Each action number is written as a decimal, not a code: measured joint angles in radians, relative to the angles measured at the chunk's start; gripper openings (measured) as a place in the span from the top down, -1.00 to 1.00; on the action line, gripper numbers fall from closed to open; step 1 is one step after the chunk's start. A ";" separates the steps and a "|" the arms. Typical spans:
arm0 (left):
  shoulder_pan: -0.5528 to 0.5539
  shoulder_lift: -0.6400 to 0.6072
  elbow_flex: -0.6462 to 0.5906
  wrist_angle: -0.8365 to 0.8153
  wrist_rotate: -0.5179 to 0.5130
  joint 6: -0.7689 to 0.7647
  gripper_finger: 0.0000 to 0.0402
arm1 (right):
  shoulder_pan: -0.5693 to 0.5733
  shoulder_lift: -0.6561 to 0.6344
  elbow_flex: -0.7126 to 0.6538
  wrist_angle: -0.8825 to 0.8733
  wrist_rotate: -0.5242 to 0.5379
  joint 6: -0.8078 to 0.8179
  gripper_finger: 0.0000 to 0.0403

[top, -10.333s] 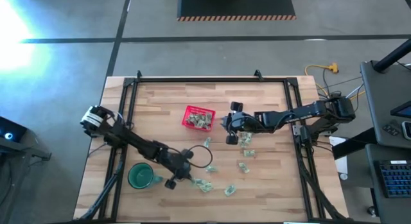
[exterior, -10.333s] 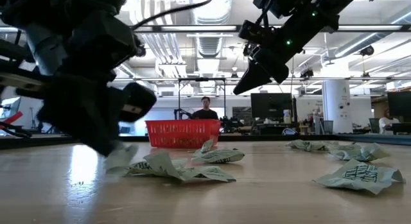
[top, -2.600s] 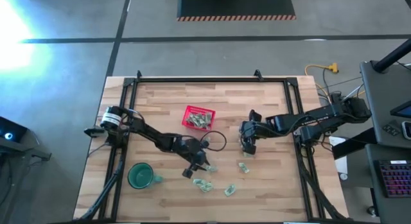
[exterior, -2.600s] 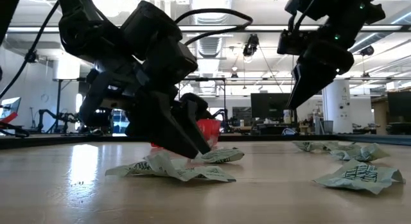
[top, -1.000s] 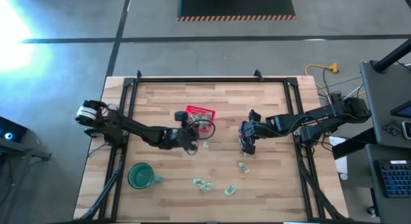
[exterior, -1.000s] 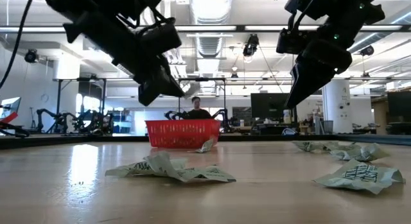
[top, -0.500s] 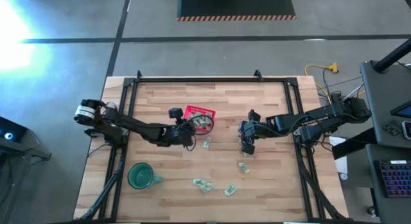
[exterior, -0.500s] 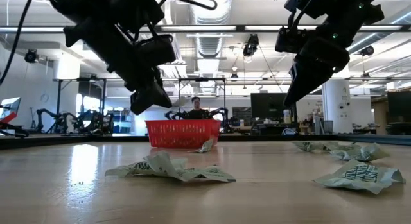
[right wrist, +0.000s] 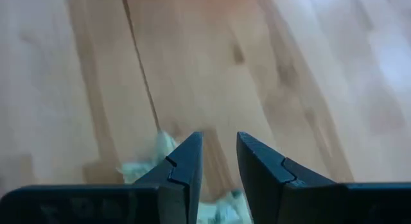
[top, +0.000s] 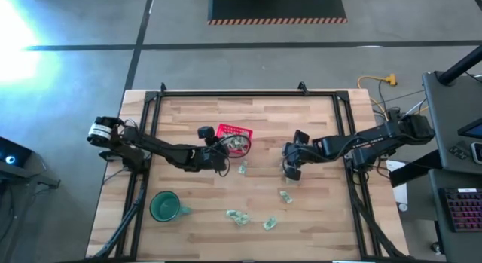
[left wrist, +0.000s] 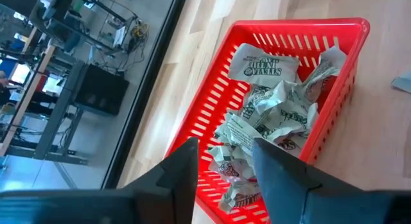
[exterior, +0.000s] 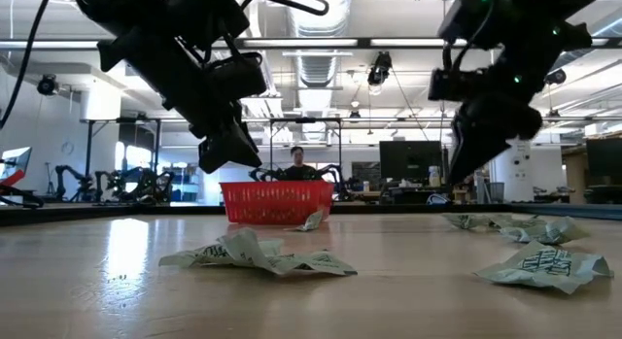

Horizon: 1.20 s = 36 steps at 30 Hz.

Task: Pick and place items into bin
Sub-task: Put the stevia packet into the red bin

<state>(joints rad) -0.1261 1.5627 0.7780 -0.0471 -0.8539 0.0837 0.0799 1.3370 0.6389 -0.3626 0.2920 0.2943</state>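
The bin, a red mesh basket [top: 228, 130] [exterior: 277, 201], stands mid-table with several pale green-and-white wrapped pieces [left wrist: 270, 102] inside. My left gripper [top: 224, 150] [left wrist: 225, 147] hangs open just above its near-left rim [left wrist: 212, 102], with nothing between the fingers. More pieces lie loose on the wood: one beside the basket [top: 242, 169] and others toward the near edge [top: 238, 215] [top: 269, 224] [top: 286, 196]. My right gripper [top: 289, 171] [right wrist: 218, 139] points down over some pieces [right wrist: 151, 160] to the basket's right. It is open by a narrow gap and holds nothing.
A round dark-green mug [top: 164, 206] stands near the table's front left. A black frame [top: 226, 93] runs along the table's edges. Crumpled pieces lie close to the low camera [exterior: 258, 256] [exterior: 544, 266]. A person sits beyond the table's far side [exterior: 296, 164].
My left gripper has risen and moved over the basket's near-left side. My right gripper has sunk toward the pieces under it.
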 joint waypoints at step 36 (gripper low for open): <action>0.000 0.000 0.000 -0.050 0.001 0.000 0.34 | -0.084 0.003 -0.198 0.146 0.119 -0.040 0.43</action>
<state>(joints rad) -0.1261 1.5627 0.7780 -0.0972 -0.8528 0.0837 -0.0036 1.3403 0.4405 -0.2169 0.4107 0.2538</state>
